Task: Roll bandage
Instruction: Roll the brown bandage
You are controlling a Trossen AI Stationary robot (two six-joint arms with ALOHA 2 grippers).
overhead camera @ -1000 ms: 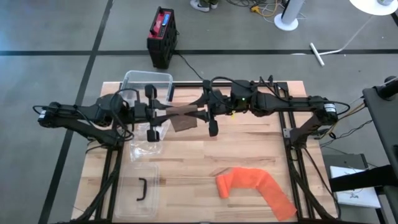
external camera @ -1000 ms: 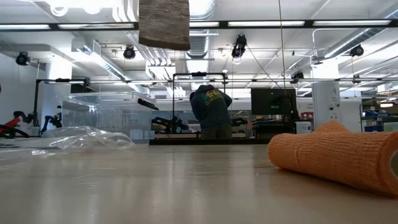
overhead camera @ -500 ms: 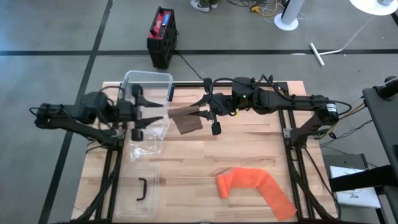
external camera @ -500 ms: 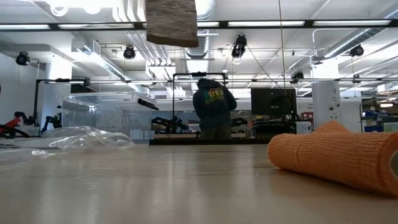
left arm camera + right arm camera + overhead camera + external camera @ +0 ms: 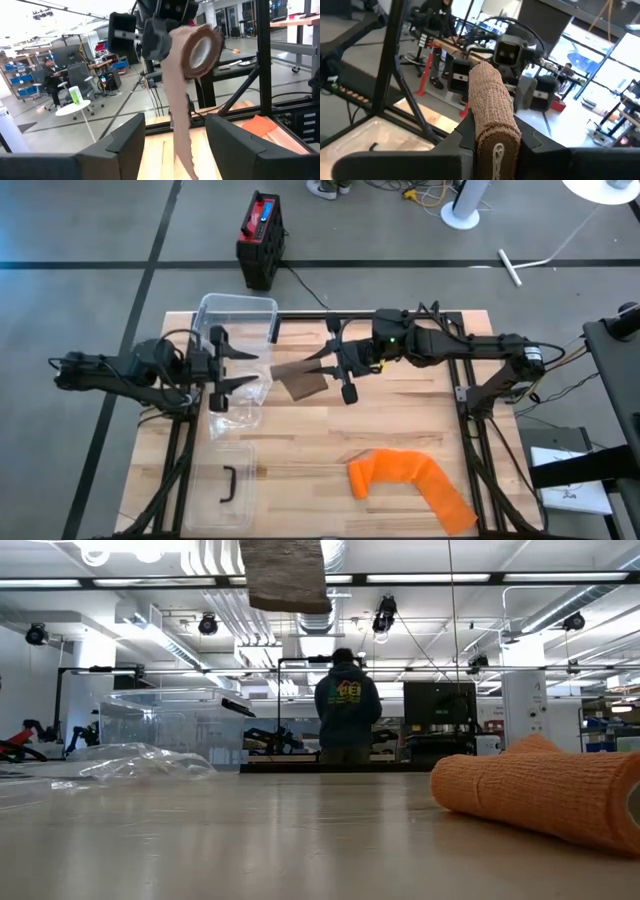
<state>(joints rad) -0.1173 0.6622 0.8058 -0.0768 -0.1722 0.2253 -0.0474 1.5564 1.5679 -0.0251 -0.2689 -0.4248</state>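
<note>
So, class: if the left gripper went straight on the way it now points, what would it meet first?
Probably the brown bandage roll held in the right gripper. The open left gripper points across the table at it, with its loose tail hanging directly ahead; the exact depth is unclear.

Wooden table (image 5: 400,420) with orange bandage (image 5: 410,480), clear lid (image 5: 228,485), plastic bag (image 5: 235,412).

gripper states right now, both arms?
Left gripper: open, holding nothing, set back from the hanging brown bandage.
Right gripper: shut on the brown bandage roll, held up above the table.
</note>
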